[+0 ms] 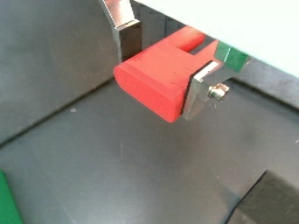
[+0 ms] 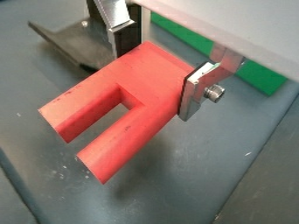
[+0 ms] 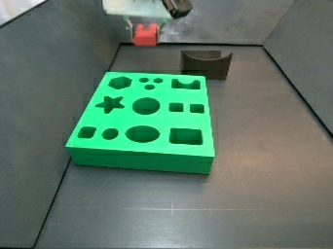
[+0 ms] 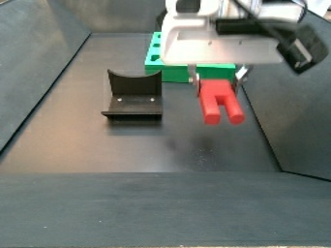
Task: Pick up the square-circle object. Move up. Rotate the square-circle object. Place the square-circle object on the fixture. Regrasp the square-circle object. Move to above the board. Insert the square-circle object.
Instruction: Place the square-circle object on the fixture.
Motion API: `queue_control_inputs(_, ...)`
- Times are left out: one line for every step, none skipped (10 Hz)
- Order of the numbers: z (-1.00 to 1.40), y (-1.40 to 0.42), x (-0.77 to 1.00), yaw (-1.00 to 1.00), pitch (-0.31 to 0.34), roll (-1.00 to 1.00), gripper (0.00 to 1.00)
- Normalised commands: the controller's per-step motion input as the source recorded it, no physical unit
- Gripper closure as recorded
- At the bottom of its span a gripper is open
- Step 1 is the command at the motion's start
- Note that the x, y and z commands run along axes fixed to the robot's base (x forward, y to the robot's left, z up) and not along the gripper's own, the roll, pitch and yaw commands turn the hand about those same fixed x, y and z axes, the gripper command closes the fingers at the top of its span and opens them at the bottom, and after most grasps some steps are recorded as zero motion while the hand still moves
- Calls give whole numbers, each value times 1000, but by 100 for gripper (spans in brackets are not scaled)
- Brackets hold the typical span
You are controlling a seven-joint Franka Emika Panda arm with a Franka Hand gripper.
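The square-circle object is a red block with two prongs at one end. It sits between the fingers of my gripper, which is shut on its boxy body. In a wrist view the prongs stick out sideways past the gripper. In a side view the block hangs under the gripper, slightly above the dark floor, with a shadow below it. The fixture stands apart beside it. The green board lies in front; the block is held beyond the board's far edge.
The fixture stands by the board's far right corner. Dark walls enclose the floor in both side views. Edges of the board and the fixture show behind the gripper in a wrist view.
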Motion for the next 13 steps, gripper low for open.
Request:
queue_control_inputs(1000,-3,-15,-6,15,-5,100)
queue_control_inputs(1000,-4,-18,-9,20,-6,100)
queue_control_inputs(1000,-5,-20,-11,22,-8,100)
queue_control_inputs(1000,-5,-20,-13,25,-9,100)
queue_control_inputs(932,-4,-20,-14,31,-11,100)
queue_control_inputs(707,-2,-11,-15,40,-14,100)
queue_control_inputs(538,0,-4,-16,50,-17,100)
queue_control_inputs(369,3,5,-17,61,-20,100)
queue_control_inputs(201,4,10,-18,73,-23,100)
queue_control_inputs(173,-657,1000,-74,-404,45,100)
queue_control_inputs(136,-647,1000,-55,-378,42,100)
queue_control_inputs(115,-607,1000,-20,-288,28,100)
queue_control_inputs(101,-543,1000,-9,-194,12,100)
